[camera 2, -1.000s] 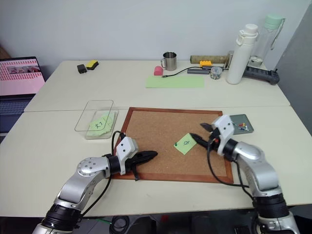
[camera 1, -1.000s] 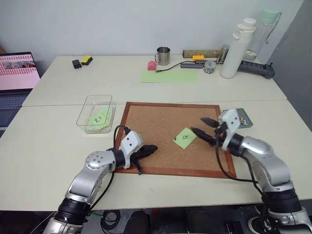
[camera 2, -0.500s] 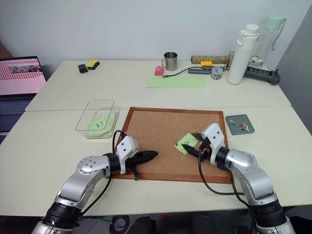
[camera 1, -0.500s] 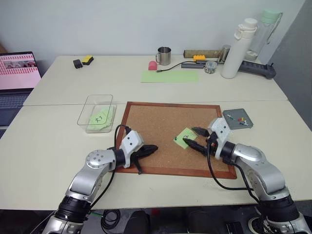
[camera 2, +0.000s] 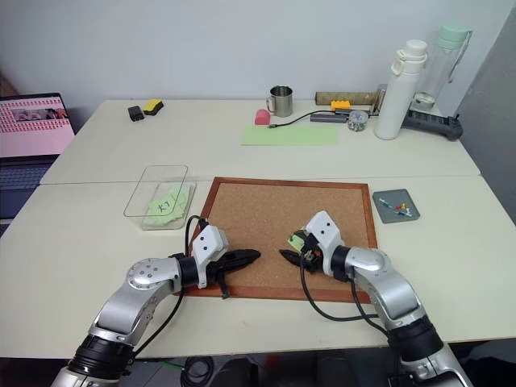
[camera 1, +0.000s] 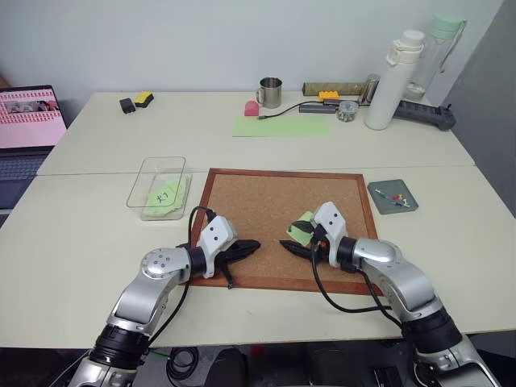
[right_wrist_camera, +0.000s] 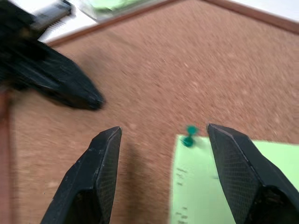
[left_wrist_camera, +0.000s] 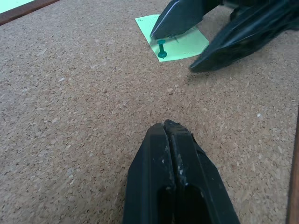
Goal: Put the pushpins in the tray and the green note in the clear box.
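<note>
The green note (camera 1: 303, 229) lies on the corkboard (camera 1: 258, 201), held at its near-left corner by a dark green pushpin (left_wrist_camera: 161, 48). My right gripper (camera 1: 292, 239) is open and low over the note. The pushpin (right_wrist_camera: 189, 136) sits just ahead of the gap between its two fingers, untouched, and part of the note is hidden under the hand. My left gripper (camera 1: 255, 243) is shut and empty, resting over the board's near-left part and pointing toward the note. The grey tray (camera 1: 388, 207) to the right of the board holds several coloured pushpins (camera 1: 396, 197). The clear box (camera 1: 153, 165) to the left holds green notes.
The back table carries a long pale-green sheet (camera 1: 280, 126), a metal mug (camera 1: 270, 91), a white bottle (camera 1: 386, 81), a power strip (camera 1: 427, 113) and small items. A laptop (camera 1: 28, 121) stands at the far left. Bare tabletop surrounds the corkboard.
My right gripper has swung left and down across the board from near the tray to the note's pinned corner, uncovering the tray. The left gripper has stayed still.
</note>
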Controlling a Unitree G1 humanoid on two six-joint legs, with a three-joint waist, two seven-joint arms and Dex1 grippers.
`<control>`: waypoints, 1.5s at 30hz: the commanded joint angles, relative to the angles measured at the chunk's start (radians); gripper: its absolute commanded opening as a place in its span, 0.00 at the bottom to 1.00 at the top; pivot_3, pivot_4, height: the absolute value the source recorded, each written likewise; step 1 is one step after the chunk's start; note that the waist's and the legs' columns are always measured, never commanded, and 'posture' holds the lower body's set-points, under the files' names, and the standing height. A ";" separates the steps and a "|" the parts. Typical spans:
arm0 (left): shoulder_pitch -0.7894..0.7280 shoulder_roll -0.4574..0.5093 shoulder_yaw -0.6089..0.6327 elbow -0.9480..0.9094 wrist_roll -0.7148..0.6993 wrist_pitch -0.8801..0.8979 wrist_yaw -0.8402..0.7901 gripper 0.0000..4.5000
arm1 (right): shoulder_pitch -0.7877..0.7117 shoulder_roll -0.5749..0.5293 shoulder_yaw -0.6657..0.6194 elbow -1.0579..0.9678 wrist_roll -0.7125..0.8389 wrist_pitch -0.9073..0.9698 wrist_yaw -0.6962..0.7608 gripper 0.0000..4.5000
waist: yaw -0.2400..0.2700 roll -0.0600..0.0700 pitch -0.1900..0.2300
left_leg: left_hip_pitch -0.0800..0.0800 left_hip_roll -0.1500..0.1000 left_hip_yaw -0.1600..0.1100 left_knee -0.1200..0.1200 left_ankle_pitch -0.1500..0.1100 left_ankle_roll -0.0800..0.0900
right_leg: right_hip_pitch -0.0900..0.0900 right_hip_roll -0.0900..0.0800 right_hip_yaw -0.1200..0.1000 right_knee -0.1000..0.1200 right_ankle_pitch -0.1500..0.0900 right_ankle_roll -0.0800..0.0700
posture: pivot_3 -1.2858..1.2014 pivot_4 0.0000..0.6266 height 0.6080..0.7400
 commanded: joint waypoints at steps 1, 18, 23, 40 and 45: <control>0.037 0.023 -0.011 0.008 0.018 0.038 0.005 0.00 | -0.031 0.017 -0.006 0.019 -0.020 -0.031 -0.003 0.67 | 0.000 0.000 0.000 | 0.000 0.000 0.000 0.000 0.000 0.000 | 0.000 0.000 0.000 0.000 0.000 0.000 | 0.52 0.24 1.00; 0.043 0.020 -0.013 -0.014 0.014 0.056 0.016 0.00 | -0.066 0.067 -0.021 0.065 -0.023 -0.034 0.011 0.19 | -0.005 0.000 0.000 | 0.000 0.000 0.000 0.000 0.000 0.000 | 0.000 0.000 0.000 0.000 0.000 0.000 | 0.52 0.24 1.00; 0.042 0.022 -0.012 -0.014 0.014 0.059 0.015 0.00 | -0.059 0.060 -0.029 0.042 -0.017 -0.029 0.014 0.01 | -0.005 0.000 0.000 | 0.000 0.000 0.000 0.000 0.000 0.000 | 0.000 0.000 0.000 0.000 0.000 0.000 | 0.52 0.24 1.00; 0.013 -0.010 0.019 -0.023 -0.038 0.103 0.029 0.00 | -0.100 0.048 -0.158 -0.190 0.061 0.013 -0.033 0.01 | -0.005 0.000 0.000 | -0.001 0.000 -0.001 0.000 0.000 0.000 | -0.001 0.000 -0.001 0.000 0.000 0.000 | 0.52 0.24 1.00; -0.014 -0.020 0.031 -0.033 -0.077 0.140 0.021 0.09 | -0.073 0.027 -0.163 -0.188 0.051 0.011 -0.048 0.00 | -0.004 0.000 0.000 | -0.001 0.000 -0.001 0.000 0.000 0.000 | -0.001 0.000 -0.001 0.000 0.000 0.000 | 0.52 0.24 1.00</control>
